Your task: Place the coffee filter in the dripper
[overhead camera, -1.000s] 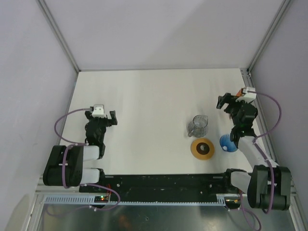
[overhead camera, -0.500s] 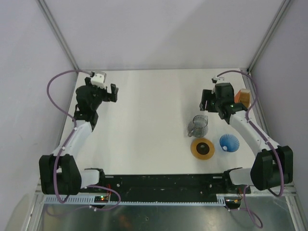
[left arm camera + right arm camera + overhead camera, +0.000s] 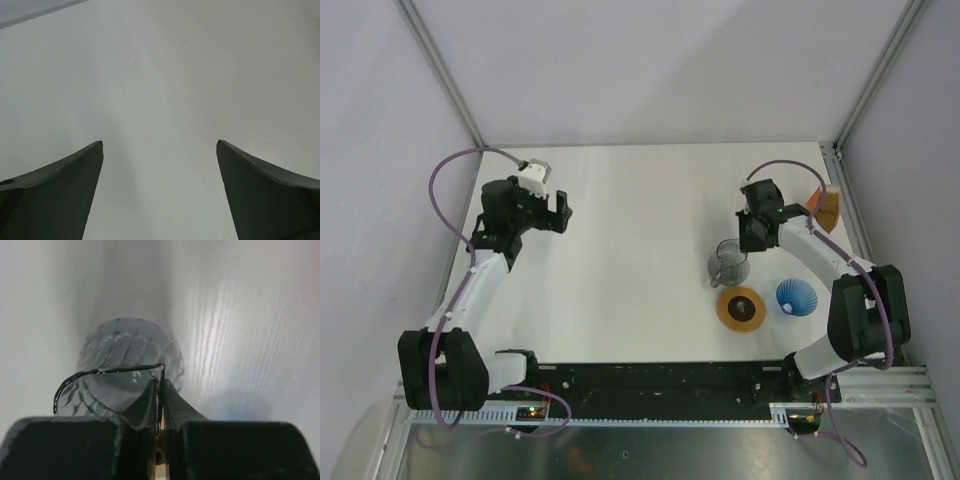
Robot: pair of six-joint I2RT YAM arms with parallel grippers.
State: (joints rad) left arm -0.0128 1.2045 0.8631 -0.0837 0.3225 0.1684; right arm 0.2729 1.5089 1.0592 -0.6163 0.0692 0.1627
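Change since half a second ago lies mostly with the right arm. The right claw (image 3: 750,232) has dropped from above the clear glass jug (image 3: 728,265) onto the jug's 1 o'clock rim. The arm now covers less of the thin tan-orange paper coffee filter (image 3: 826,208), which lies at the 2 o'clock edge of the white table (image 3: 630,260). The left arm has also shifted, and the left claw (image 3: 558,208) hangs over the table's 10 o'clock area. Jug, disc and dripper lie where they lay.

The right wrist view adds what the overhead cannot: one finger is inside the jug and one outside, pinched together on the glass wall. The left wrist view shows its claw spread wide, with white table between the fingers. Only the overhead view shows the filter and the small blue ribbed cone-shaped dripper (image 3: 796,297). The dripper stands at 4 o'clock from the jug, and the filter is well apart at its 1 o'clock.

Counted: two arms, one jug, one filter, one dripper and one flat round amber disc (image 3: 728,312) with a dark centre hole, just beside the dripper at its 9 o'clock.
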